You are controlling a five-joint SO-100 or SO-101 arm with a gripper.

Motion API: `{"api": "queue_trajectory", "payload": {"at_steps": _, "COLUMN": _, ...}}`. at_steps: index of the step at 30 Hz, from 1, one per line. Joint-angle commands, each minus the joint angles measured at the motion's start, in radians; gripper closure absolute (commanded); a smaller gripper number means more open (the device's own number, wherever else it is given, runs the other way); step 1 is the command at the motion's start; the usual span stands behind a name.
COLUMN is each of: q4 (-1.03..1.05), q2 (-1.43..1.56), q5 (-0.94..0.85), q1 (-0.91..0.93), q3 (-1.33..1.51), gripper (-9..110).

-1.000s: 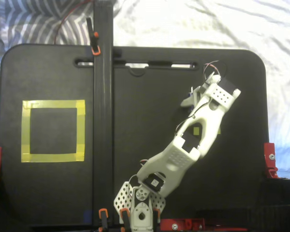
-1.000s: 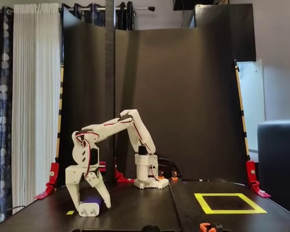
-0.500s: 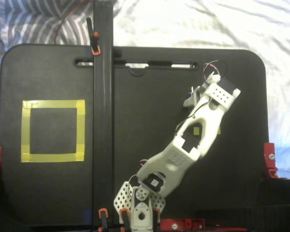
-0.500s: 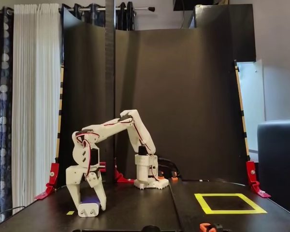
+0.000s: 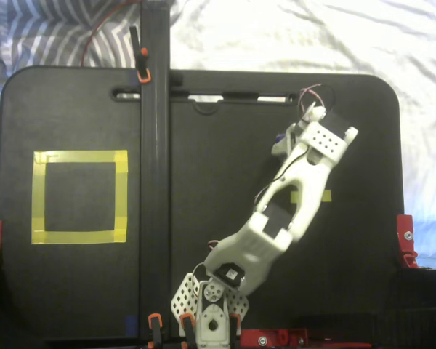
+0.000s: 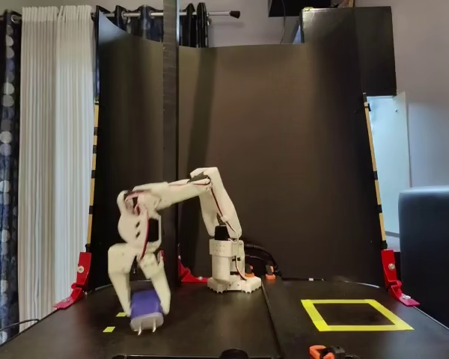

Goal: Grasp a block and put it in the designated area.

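Note:
In a fixed view from the front, the dark blue block (image 6: 145, 304) hangs just above the black table, its pale end and prongs pointing down. My white gripper (image 6: 144, 310) is shut on it from above. From above, the gripper (image 5: 285, 140) sits at the table's right side, and only a sliver of the block (image 5: 280, 138) shows beside it. The designated area (image 5: 80, 156), a square of wide yellow tape, lies at the left in that view and at the right (image 6: 315, 315) in the front one, far from the gripper.
A black bar with orange clamps lies flat between the arm and the taped square. Small yellow tape squares (image 6: 108, 329) (image 5: 324, 195) mark the table near the gripper. Red brackets (image 5: 405, 240) sit at the table's edges. Dark panels back the table.
The jaws closed on the block as it lay on the table, then lifted it a little clear of the surface. The wrist rose.

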Motion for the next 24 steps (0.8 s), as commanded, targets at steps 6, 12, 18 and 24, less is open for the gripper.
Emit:
{"api": "queue_trajectory", "payload": {"at_steps": 6, "q4": 0.046, "q2": 0.120, "q5": 0.032, "q1": -0.032, "q3": -0.020, "gripper": 79}}
{"api": "queue_trajectory", "payload": {"at_steps": 12, "q4": 0.066, "q2": 0.138, "q5": 0.048, "q1": -0.051, "q3": -0.020, "gripper": 79}}
{"api": "queue_trajectory", "payload": {"at_steps": 18, "q4": 0.083, "q2": 0.152, "q5": 0.098, "q1": -0.095, "q3": -0.018, "gripper": 79}}
{"api": "queue_trajectory", "payload": {"at_steps": 24, "q4": 0.141, "q2": 0.206, "q5": 0.195, "q1": -0.187, "q3": -0.015, "gripper": 79}}
